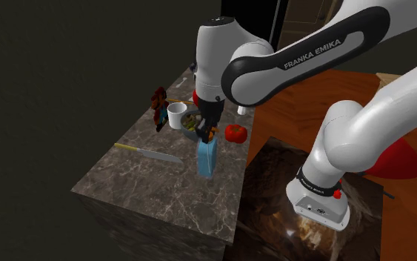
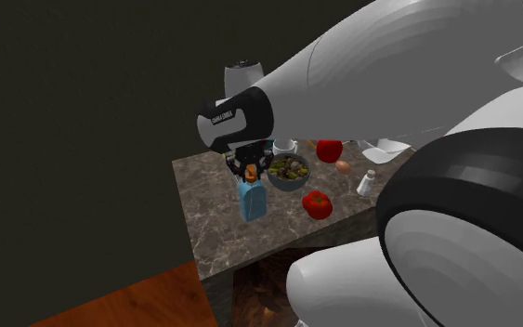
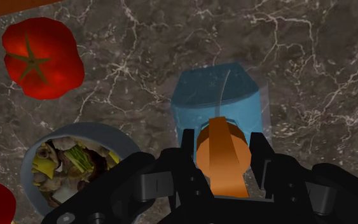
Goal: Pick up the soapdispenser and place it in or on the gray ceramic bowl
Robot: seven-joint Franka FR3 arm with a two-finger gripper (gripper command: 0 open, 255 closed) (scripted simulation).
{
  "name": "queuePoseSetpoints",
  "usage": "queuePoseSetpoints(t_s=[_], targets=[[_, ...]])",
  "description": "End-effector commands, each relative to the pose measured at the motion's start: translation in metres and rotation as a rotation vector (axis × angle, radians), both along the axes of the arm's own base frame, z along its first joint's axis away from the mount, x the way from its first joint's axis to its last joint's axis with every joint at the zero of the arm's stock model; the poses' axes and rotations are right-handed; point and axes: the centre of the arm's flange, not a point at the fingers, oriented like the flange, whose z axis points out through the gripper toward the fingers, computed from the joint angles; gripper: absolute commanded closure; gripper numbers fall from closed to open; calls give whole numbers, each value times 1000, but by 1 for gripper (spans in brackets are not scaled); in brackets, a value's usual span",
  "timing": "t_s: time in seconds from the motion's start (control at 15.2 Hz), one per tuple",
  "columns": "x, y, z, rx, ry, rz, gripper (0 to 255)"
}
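Soap dispenser (image 1: 206, 157) upright, pump (image 3: 222, 159) end uppermost

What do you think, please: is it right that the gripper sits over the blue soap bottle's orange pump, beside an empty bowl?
No: the wrist view shows the bowl holds mixed food. The gripper sits over the pump of the blue soap bottle.
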Motion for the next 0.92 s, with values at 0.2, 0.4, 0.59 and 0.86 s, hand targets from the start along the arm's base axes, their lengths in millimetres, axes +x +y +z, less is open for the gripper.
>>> queuePoseSetpoints(t_s=[0.2,0.4,0.59,0.86], targets=[[0,0,24,0,1,0,255],[0,0,40,0,1,0,255],[0,0,55,0,1,0,255],[0,0,76,0,1,0,255]])
